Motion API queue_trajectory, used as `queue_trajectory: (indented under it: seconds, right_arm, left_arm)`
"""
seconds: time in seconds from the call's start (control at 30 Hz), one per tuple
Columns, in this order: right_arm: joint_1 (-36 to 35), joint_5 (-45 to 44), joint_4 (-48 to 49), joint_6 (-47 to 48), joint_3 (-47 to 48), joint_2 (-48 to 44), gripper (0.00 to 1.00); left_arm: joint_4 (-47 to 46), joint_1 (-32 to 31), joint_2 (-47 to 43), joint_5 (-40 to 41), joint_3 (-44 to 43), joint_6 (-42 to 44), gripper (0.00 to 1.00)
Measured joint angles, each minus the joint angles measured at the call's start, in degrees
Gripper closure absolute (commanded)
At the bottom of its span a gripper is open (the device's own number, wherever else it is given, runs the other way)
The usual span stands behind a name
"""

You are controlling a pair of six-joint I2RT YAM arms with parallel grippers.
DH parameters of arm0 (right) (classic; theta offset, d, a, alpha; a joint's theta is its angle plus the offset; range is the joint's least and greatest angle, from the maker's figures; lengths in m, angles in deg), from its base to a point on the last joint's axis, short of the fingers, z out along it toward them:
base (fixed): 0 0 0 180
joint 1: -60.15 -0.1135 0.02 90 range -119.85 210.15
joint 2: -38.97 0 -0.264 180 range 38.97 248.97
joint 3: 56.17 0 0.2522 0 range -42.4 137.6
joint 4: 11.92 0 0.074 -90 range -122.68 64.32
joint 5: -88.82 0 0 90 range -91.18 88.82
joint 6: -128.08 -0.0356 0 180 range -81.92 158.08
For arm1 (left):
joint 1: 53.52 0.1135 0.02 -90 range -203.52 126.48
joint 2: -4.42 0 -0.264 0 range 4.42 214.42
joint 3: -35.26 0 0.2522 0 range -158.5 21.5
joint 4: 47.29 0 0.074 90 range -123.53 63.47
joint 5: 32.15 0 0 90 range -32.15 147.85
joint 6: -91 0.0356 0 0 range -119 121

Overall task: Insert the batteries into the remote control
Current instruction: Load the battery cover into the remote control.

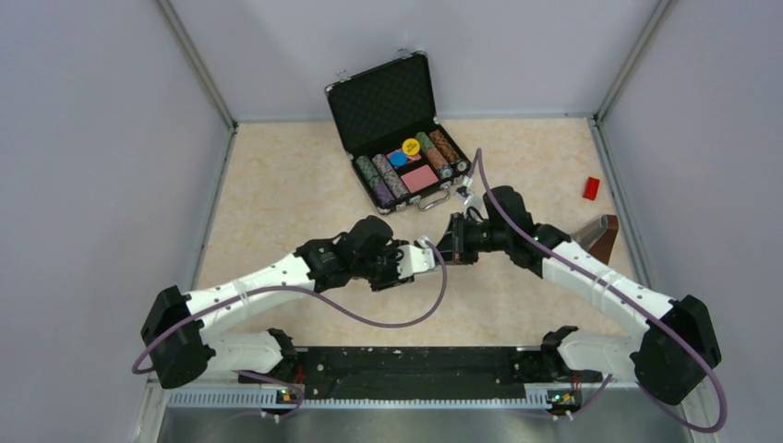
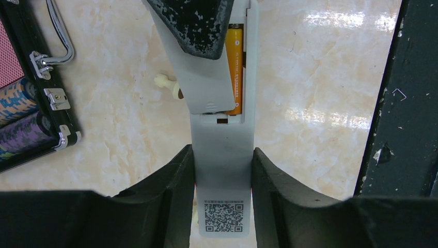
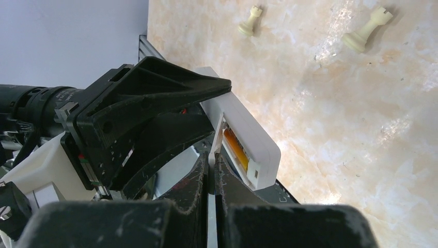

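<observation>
My left gripper is shut on the white remote control, near its QR-code end, and holds it above the table. In the top view the remote sits between both grippers. A copper-orange battery lies in the open slot; it also shows in the right wrist view. The blackish battery is hidden. My right gripper is shut on the thin white battery cover, which lies slanted over the slot and covers its left half.
An open black chip case stands at the back centre, with its corner in the left wrist view. Two cream rook-shaped pegs lie on the table. A red block and a brown object are at the right. A black strip runs along the near edge.
</observation>
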Motion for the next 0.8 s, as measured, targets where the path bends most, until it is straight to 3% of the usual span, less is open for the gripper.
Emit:
queue_trajectory:
  seconds: [0.8]
  right_arm:
    - [-0.2,-0.3,1.3,-0.3,-0.1,-0.1,1.00]
  left_arm:
    - [0.0,0.0,1.2,0.8,-0.9,-1.1,1.00]
